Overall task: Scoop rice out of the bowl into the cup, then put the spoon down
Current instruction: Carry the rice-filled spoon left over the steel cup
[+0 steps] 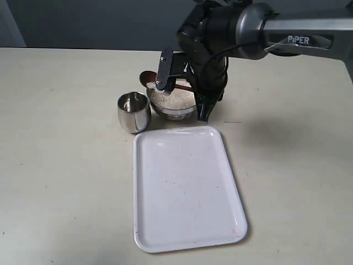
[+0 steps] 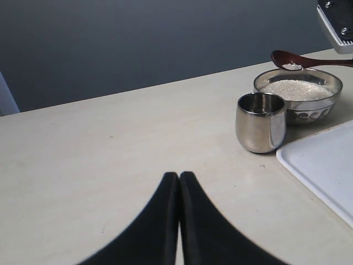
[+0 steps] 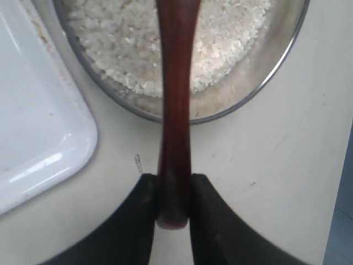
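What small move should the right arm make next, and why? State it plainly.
Probably carry the spoon, kept level, sideways until its head hangs over the cup. The right gripper is clamped on the handle. A little rice sits in the spoon's head, above the rim of the bowl. The cup beside the bowl shows no rice inside.

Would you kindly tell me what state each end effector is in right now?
Left end effector: closed, holding nothing.
Right end effector: closed on the spoon.
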Robot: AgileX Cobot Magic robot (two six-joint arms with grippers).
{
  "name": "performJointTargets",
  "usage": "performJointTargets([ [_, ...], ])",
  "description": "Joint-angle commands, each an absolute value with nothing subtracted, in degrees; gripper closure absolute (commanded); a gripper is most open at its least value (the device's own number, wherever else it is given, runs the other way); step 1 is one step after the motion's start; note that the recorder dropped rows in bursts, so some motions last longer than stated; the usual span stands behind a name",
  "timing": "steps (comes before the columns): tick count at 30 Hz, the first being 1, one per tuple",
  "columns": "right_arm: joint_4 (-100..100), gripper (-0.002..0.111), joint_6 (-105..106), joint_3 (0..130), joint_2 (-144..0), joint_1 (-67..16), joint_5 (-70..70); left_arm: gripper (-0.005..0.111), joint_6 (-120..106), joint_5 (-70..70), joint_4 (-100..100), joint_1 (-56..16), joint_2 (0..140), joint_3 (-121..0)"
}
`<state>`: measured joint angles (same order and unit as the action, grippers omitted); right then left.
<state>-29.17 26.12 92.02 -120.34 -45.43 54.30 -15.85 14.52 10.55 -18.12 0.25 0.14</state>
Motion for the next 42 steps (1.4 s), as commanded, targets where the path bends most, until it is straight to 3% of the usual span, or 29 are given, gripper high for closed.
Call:
performJointTargets([
  [1,-27.7,0.109,26.5,92.4,-119.6,-46.0,54.5,0.106,-15.6,13.7,10.4,-18.4,0.0,0.0],
  [19,-26.1,0.109,26.5,98.1,-126.0,-48.1,52.9,0.106,-15.6,13.7,10.4,-18.4,0.0,0.0],
  [42,-42.2,0.109,19.6,98.1,-126.8,-51.6,54.5,0.106,-15.6,13.7,10.4,-18.4,0.0,0.0],
])
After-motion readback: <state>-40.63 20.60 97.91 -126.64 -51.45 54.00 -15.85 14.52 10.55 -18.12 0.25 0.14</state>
